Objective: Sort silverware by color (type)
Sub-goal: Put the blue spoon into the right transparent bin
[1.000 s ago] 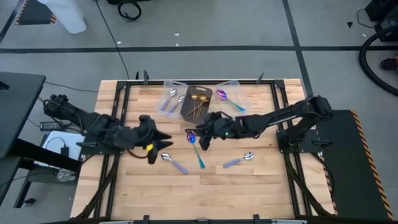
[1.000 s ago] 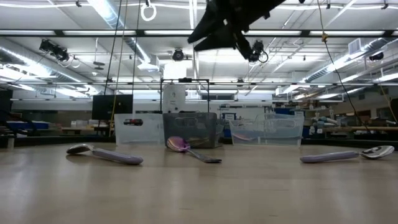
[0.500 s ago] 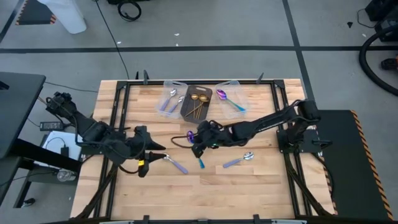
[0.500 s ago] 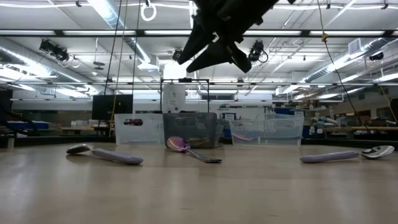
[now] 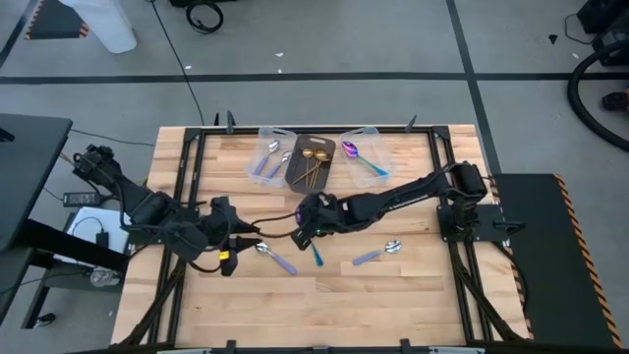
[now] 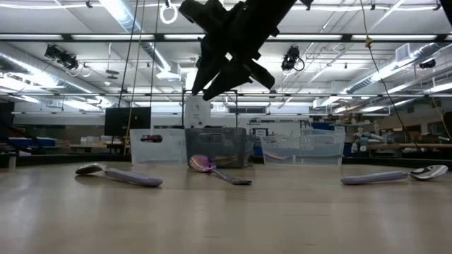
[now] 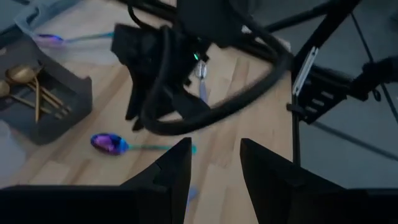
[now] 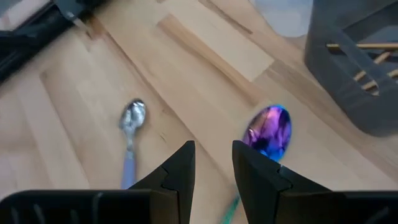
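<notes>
Hovering above the middle of the table [image 5: 413,295], your right gripper [image 8: 210,167] has its two fingers parted with nothing between them, and it points down at the purple-bowled teal-handled spoon [image 8: 268,132] lying flat on the wood; this placement reads as a line-up for a pick, the bowl sitting just beyond the fingertips. Your left gripper [image 7: 212,163], nearer the table's left edge, is likewise spread and empty, and it faces across the table toward the right arm, probably waiting near the lavender-handled spoon [image 5: 275,258] that lies just beside it. A second lavender-handled spoon [image 5: 378,253] rests toward the right half of the table, well apart from the first. At the far edge three bins stand in a row: a clear bin [image 5: 272,146] on the left holding lavender-handled spoons, a dark bin [image 5: 295,175] in the middle holding gold spoons [image 5: 314,162], and a clear bin [image 5: 385,149] on the right holding one purple-and-teal spoon; you may judge from this that each colour has its own bin and that three spoons remain loose. The surface is pale butcher-block wood framed by dark rails. In the low view the room behind is a large workshop with strip lights, shelving and benches; no person shows.
</notes>
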{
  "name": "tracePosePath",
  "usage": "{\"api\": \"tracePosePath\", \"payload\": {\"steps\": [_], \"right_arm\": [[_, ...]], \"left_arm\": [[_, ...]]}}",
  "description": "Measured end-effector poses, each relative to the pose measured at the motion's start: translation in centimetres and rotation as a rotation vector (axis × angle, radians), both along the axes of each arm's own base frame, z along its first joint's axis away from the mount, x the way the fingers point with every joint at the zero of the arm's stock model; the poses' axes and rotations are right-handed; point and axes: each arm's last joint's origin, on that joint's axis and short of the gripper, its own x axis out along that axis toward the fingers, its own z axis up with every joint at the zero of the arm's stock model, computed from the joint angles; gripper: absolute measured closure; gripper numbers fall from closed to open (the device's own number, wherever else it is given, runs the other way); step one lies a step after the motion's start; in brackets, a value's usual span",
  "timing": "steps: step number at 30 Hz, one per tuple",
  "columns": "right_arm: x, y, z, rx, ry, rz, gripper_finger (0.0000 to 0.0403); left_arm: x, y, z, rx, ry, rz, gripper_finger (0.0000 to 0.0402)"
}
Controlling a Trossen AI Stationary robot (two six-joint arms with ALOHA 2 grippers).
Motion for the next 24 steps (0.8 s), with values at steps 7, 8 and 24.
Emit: {"api": "tracePosePath", "payload": {"steps": [7, 8, 24], "right_arm": [[0.0, -0.6, 0.0, -0.018, 0.008, 0.003, 0.0286], [0.0, -0.7, 0.0, -0.021, 0.008, 0.006, 0.0286], [1.3, -1.0, -5.3, 0.081, 0.153, 0.075, 0.0272]], "left_arm": [[-1.4, 0.0, -1.3, -0.002, 0.144, 0.04, 0.0258], [-1.7, 0.1, -1.6, -0.006, 0.171, 0.058, 0.0258], [-3.2, 1.0, -2.7, -0.032, 0.304, 0.201, 0.0258]]}}
